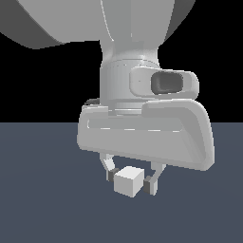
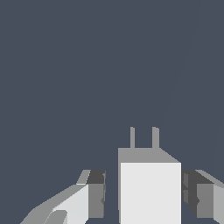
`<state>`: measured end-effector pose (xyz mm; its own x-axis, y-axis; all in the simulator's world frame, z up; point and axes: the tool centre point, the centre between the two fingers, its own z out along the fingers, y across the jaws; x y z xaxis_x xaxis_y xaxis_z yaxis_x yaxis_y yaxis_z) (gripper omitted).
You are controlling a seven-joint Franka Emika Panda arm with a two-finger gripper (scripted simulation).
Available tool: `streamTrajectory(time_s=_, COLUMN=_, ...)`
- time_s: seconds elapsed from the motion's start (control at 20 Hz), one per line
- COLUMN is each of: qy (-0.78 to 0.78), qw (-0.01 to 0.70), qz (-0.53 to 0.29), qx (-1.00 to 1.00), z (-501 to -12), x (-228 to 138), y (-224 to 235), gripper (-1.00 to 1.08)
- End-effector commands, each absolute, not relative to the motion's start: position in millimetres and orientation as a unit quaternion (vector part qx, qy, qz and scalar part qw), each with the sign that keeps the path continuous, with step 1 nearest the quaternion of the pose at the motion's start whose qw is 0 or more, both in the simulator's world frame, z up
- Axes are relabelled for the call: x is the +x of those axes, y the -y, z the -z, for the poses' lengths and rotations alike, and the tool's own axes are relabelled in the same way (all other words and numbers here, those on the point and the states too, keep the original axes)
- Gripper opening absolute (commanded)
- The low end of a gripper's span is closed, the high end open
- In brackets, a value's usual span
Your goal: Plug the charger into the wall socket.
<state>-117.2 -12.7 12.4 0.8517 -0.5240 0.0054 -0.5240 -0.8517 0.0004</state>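
Gripper (image 1: pixel 132 179) fingers straddle the charger (image 1: pixel 128 181), one pad on each side of the block, but the wrist view shows a clear strip of dark table (image 1: pixel 42 209) only between the left pad and the charger's flank, so the jaws stand moderately wide and grip nothing yet. The charger sits directly between the fingertips, seemingly resting on the table, and in the wrist view two thin prongs (image 2: pixel 144 137) stick out of its far face, pointing away from the gripper. The wall socket appears in neither view, so its place cannot be told. Judging by its look, the charger is a small, rigid, light block with flat, smooth sides; it should not deform under the pads, though its smooth faces could let it slip or twist if pinched off-centre. The sensible hold is across the two flat parallel flanks, near the middle of the body, well clear of the prongs, which look slender and must stay free and straight for insertion. A square, firm pinch would probably keep the prongs aligned during the carry.
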Motion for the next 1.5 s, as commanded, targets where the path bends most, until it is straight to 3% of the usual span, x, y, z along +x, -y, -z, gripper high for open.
streamTrajectory(time_s=0.0, qy=0.272, qw=0.001, qz=-0.003, qx=0.962, z=-12, x=-117, y=13, gripper=-1.00)
streamTrajectory(time_s=0.8, qy=0.252, qw=0.001, qz=-0.003, qx=0.968, z=-18, x=-110, y=15, gripper=-1.00)
streamTrajectory(time_s=1.45, qy=0.112, qw=0.002, qz=-0.004, qx=0.994, z=-58, x=-62, y=20, gripper=-1.00)
